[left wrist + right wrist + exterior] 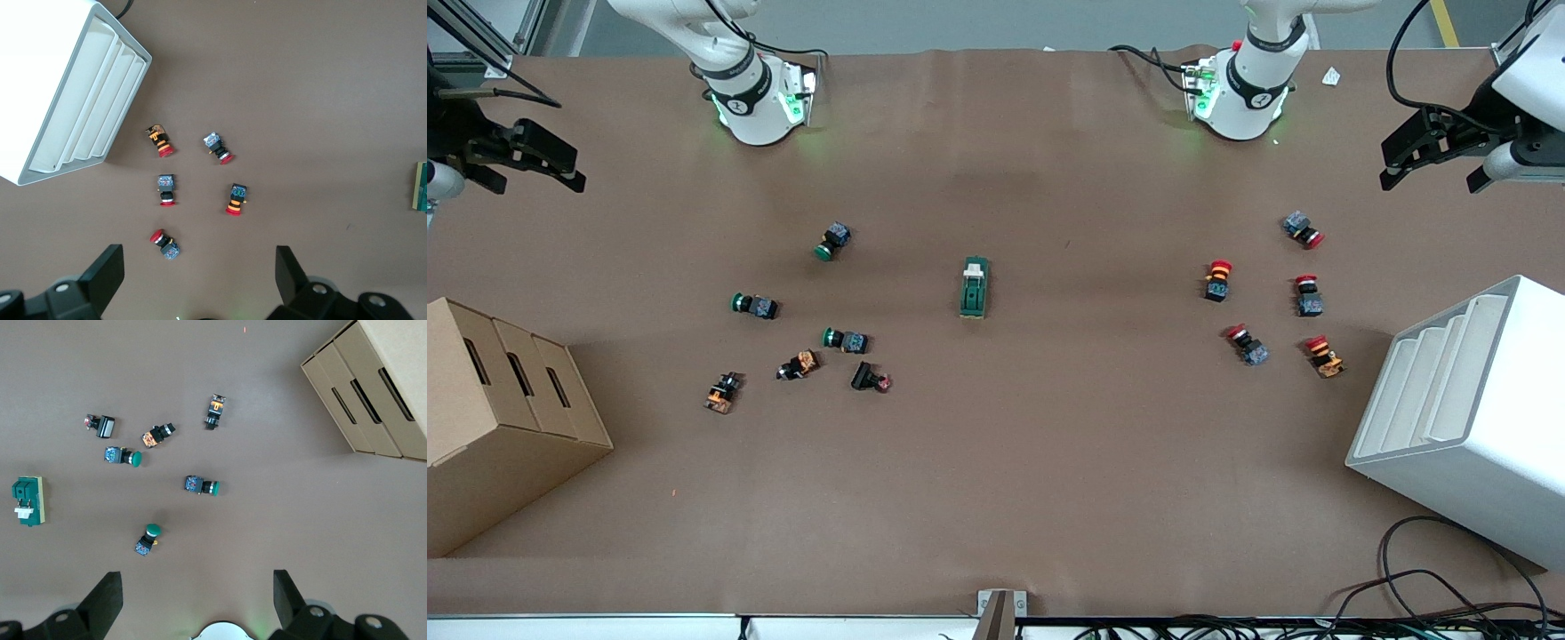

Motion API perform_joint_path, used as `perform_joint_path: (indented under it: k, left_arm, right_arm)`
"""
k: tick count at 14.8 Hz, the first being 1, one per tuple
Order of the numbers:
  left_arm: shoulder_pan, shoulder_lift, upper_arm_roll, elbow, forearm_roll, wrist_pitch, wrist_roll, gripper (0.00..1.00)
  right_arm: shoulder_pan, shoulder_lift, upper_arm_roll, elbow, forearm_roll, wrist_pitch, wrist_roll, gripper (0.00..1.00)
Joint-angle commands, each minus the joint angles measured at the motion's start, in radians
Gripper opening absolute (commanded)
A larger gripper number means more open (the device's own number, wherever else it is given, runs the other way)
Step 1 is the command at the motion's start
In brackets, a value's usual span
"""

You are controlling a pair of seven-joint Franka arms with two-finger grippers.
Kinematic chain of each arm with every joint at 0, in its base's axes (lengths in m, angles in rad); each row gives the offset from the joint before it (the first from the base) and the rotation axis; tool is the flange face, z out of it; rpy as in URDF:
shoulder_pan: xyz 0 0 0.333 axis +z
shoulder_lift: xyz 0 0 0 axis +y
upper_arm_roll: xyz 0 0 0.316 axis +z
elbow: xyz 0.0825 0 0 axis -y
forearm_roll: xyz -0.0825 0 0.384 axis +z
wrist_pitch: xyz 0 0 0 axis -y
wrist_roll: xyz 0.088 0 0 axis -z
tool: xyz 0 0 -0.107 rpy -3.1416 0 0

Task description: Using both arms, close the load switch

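The load switch (975,288), a dark green oblong block with a cream lever piece at its end toward the arm bases, lies on the brown table midway between the two arms. It also shows in the right wrist view (28,501) and at the edge of the left wrist view (421,187). My left gripper (1427,160) hangs open and empty high over the left arm's end of the table, with its fingers (110,270) wide apart. My right gripper (529,164) hangs open and empty over the right arm's end, with its fingers (112,593) wide apart. Both are well away from the switch.
Green-capped push buttons (834,241) and small dark parts (870,378) lie scattered toward the right arm's end. Red-capped push buttons (1217,280) lie toward the left arm's end. A cardboard box (498,418) stands at the right arm's end and a white slotted rack (1467,409) at the left arm's end.
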Motion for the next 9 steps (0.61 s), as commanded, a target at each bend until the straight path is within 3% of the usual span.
perform_joint_path:
  k: [1, 5, 9]
  left_arm:
    - [-0.001, -0.001, -0.004, 0.010, 0.004, -0.001, 0.027, 1.00]
    - [-0.015, 0.056, -0.008, 0.051, -0.009, 0.001, 0.024, 1.00]
    - [-0.063, 0.102, -0.094, 0.027, -0.012, 0.094, -0.048, 1.00]
  right_arm:
    - [0.009, -0.030, -0.007, -0.029, 0.020, 0.007, 0.022, 1.00]
    - [0.009, -0.030, -0.007, -0.027, 0.019, 0.010, 0.022, 1.00]
    - [0.009, -0.028, -0.005, -0.024, 0.019, 0.013, 0.022, 1.00]
